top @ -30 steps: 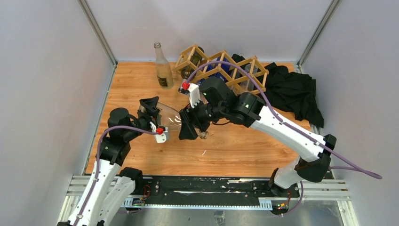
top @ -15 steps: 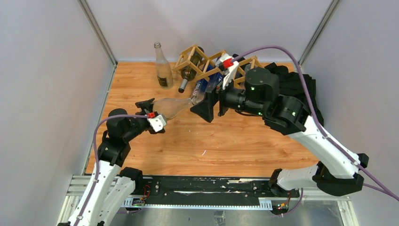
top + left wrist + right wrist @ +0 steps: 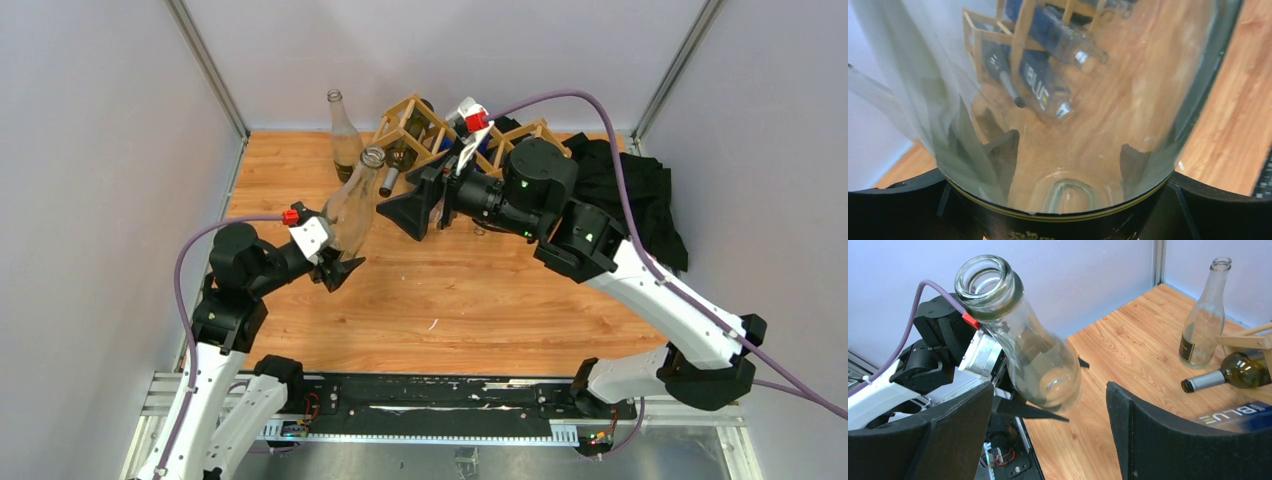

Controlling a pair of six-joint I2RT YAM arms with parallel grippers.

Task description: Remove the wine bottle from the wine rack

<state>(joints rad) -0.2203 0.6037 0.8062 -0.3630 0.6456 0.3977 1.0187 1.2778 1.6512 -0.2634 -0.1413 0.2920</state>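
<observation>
A clear glass wine bottle (image 3: 352, 205) hangs over the table, tilted with its neck up. My left gripper (image 3: 335, 255) is shut on its lower body, near a black label. In the left wrist view the wine bottle (image 3: 1073, 125) fills the frame, and both dark fingers (image 3: 1003, 155) show through the glass. My right gripper (image 3: 420, 210) stands open, apart from the bottle, between it and the wooden wine rack (image 3: 410, 115). In the right wrist view the wine bottle (image 3: 1033, 355) shows beyond my open right gripper (image 3: 1048, 440), with nothing between the fingers (image 3: 1168, 440).
Another clear bottle (image 3: 345, 140) stands upright left of the rack. A dark green bottle (image 3: 1233, 372) and a blue-labelled bottle (image 3: 1243, 415) lie in the rack, necks pointing out. A black cloth (image 3: 640, 195) lies at the back right. Grey walls close in the table.
The left arm has swung the clear bottle from level in the air to nearly upright. The right gripper has opened, let the neck go and drawn back toward the rack.
</observation>
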